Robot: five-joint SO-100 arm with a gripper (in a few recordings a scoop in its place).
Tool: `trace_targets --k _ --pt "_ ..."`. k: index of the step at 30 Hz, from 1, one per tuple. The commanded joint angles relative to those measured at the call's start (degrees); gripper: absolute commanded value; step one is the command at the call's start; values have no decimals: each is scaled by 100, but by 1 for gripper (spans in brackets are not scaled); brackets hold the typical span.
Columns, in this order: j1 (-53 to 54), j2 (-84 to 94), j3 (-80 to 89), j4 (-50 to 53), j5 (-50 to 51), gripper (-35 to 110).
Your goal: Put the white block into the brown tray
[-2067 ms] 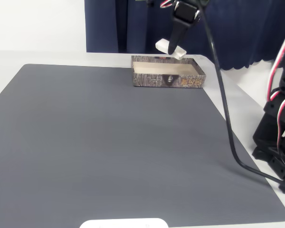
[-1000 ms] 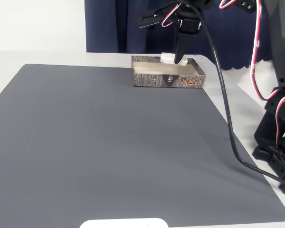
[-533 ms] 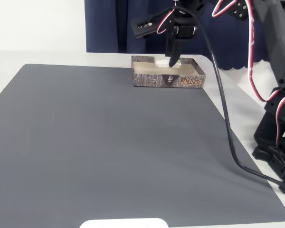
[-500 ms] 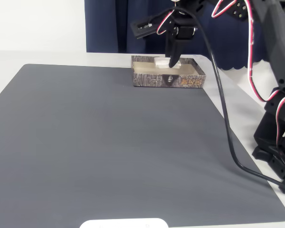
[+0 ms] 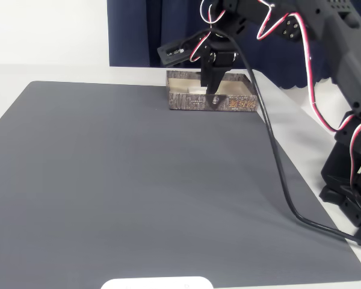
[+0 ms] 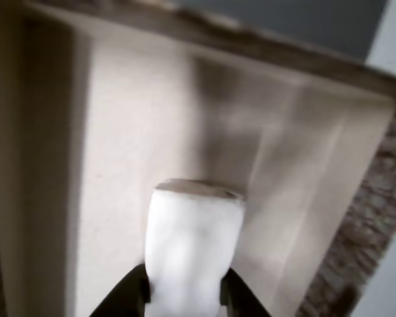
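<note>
My arm (image 5: pixel 325 36) reaches in from the right of the fixed view, across the far edge of the grey mat (image 5: pixel 138 180), and bends down over the tray (image 5: pixel 228 103), which sits at the mat's far edge, right of centre. The tray's long axis runs left to right in that view, with its patterned wall facing the camera and its pale inside open upward.

My gripper (image 5: pixel 209 84) points almost straight down into the tray's left half, its tips below the rim line as far as I can judge. In the wrist view the tray's cream floor (image 6: pixel 119 132) spreads beneath me, one inner wall (image 6: pixel 317 198) rising on the right and another along the left.

My fingers (image 6: pixel 135 294) are clamped on the block (image 6: pixel 193 247), one on each of its sides. The block's long axis runs along the tray toward its left end, so it is held roughly level, not end-down. It looks close to the floor, just beside its own shadow, but I cannot tell whether it touches.

What matters next, as I judge it: the block is already inside the tray's walls and straight below my jaws, so parting them should leave it in the tray, probably resting on a broad face.
</note>
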Motion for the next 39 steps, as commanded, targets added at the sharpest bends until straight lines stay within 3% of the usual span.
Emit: trace_targets --k 1,12,17,33,39 --pt "-35 18 -299 -79 79 4" --pt "-79 132 -325 -97 343 31" --pt "-62 325 -316 -70 343 35" --pt "-132 958 -545 -44 615 34" --pt "-369 1626 220 439 1283 18"
